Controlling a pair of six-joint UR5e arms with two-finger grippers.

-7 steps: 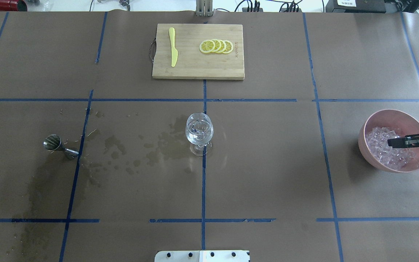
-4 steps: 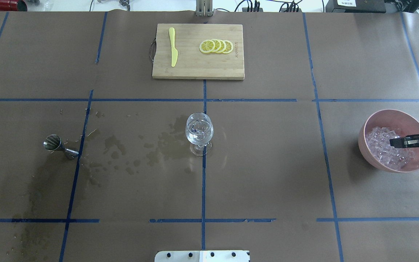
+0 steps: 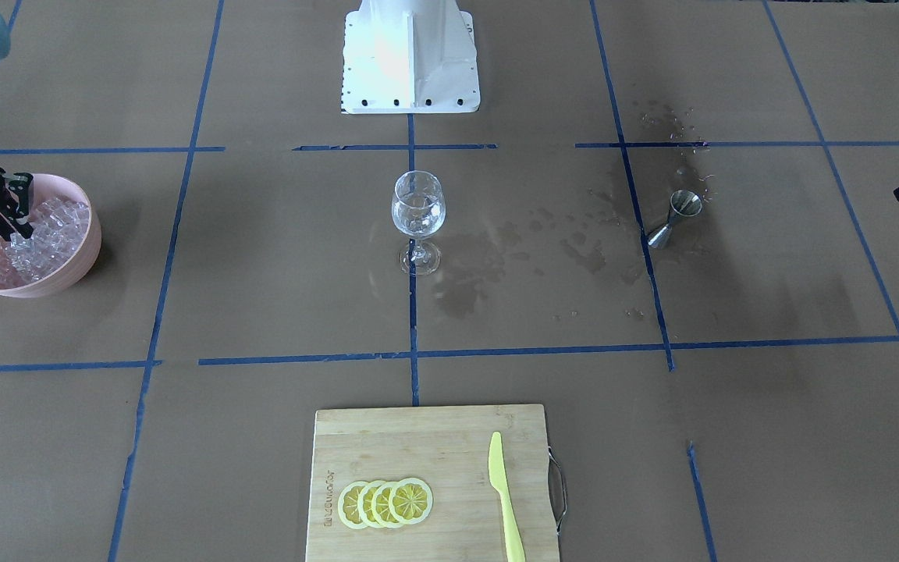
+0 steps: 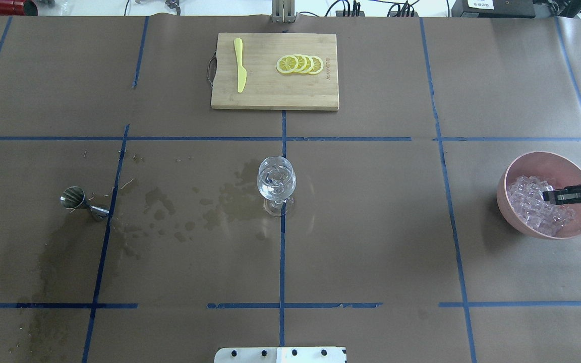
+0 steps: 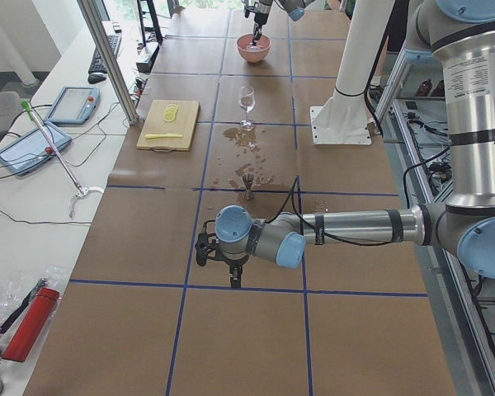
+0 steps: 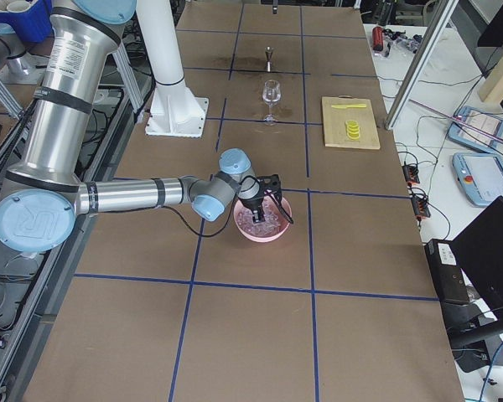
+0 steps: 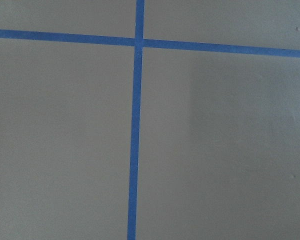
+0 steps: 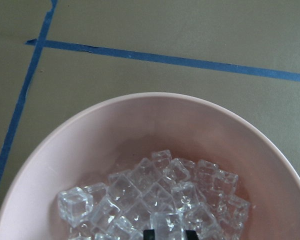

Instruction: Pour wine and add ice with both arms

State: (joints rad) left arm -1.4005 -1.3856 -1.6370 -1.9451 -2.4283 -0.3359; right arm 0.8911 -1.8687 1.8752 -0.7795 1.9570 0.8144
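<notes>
Right wrist-mounted view shows the right pincer (image 8: 168, 234) narrow, its tips on both sides of one cube of the ice (image 8: 160, 195), heaped right under it in the pink bowl (image 8: 140, 115). The wine glass (image 4: 276, 182) stands well apart on the desk (image 4: 371, 227), off to this pincer's left, so I think the cube must go that way. The left pincer (image 5: 233, 276) is far away; I cannot tell if it is wide or narrow.

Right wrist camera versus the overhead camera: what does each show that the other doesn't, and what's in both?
Only the right wrist view: separate cubes of ice, close up. Only the overhead: wine glass, jigger, cutting board, lemon slices, knife. Both: pink bowl, right gripper at the ice, blue tape.
</notes>
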